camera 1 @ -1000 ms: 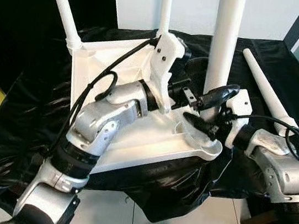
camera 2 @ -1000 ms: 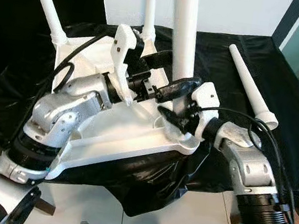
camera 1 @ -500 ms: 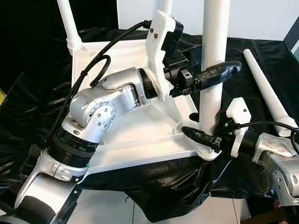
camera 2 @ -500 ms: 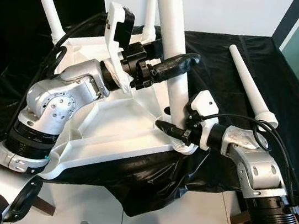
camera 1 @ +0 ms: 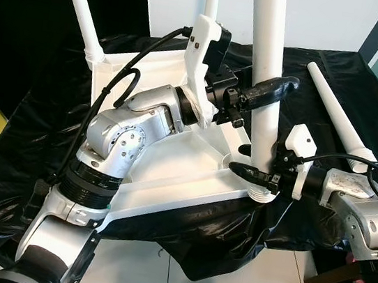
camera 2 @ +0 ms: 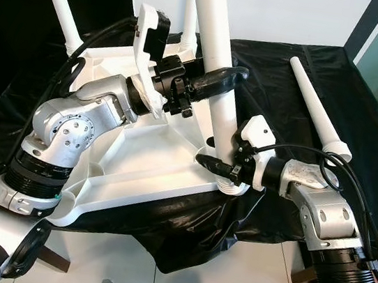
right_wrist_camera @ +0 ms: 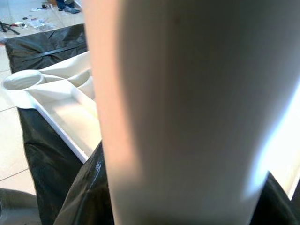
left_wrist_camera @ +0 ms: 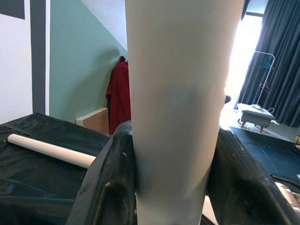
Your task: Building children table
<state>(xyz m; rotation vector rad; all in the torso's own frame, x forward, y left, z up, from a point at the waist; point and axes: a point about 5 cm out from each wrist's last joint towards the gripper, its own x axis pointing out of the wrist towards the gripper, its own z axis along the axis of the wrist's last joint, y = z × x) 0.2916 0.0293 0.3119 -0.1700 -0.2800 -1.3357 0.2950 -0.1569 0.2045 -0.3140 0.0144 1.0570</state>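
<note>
Left eye view, both end effectors clamp upright table leg, top cropped.

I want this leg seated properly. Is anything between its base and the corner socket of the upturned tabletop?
Nothing visible. The leg stands nearly upright with its base already at the corner socket of the tabletop. The left hand grips it higher up, the right hand just above the socket.
</note>
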